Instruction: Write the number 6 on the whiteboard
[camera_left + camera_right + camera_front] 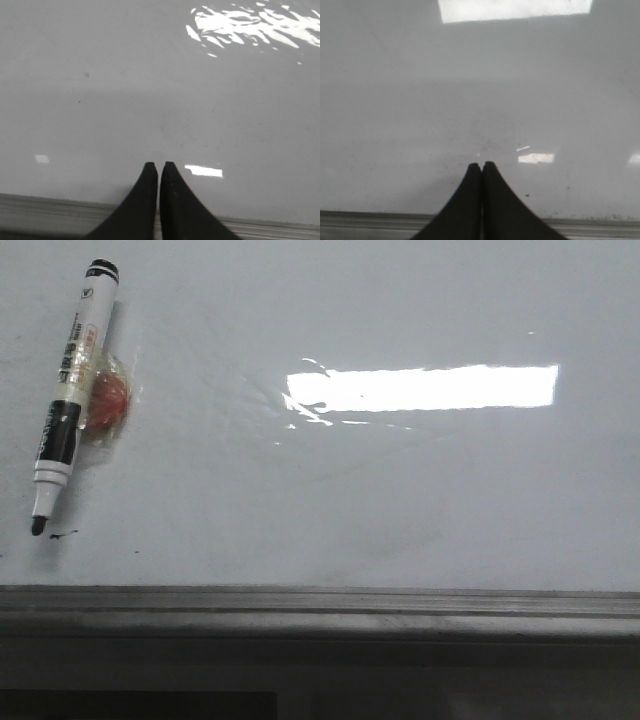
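Observation:
The whiteboard (400, 500) fills the front view, glossy white with a bright rectangular glare; no number 6 shows on it. An uncapped black-and-white marker (72, 390) lies at the board's left, tip toward the near edge. Neither gripper appears in the front view. In the left wrist view my left gripper (159, 165) is shut on nothing, its black fingers (175, 200) almost touching above bare whiteboard (150, 90). In the right wrist view my right gripper (481, 164) is shut and empty over bare whiteboard (470, 75).
A small red object in clear wrap (106, 400) lies against the marker's right side. Tiny ink specks (62, 534) sit by the marker tip. A grey metal edge strip (320, 602) runs along the board's near side, also seen as the strip (50, 212) and the strip (370, 217).

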### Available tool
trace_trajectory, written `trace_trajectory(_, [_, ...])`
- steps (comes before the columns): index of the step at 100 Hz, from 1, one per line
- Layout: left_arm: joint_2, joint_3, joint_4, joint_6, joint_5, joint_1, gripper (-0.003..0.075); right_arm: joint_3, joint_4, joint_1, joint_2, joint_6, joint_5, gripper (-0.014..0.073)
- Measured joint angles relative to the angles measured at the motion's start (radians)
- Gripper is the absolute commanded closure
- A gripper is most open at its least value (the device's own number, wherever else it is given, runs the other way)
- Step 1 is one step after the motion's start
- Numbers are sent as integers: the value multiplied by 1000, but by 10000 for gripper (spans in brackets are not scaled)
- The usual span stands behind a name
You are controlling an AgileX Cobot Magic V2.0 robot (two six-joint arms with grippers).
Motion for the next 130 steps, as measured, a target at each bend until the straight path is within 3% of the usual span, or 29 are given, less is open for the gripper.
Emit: trace_trajectory(130, [0, 0, 0, 0, 0, -35, 739, 0, 0, 0, 0, 2, 0, 658])
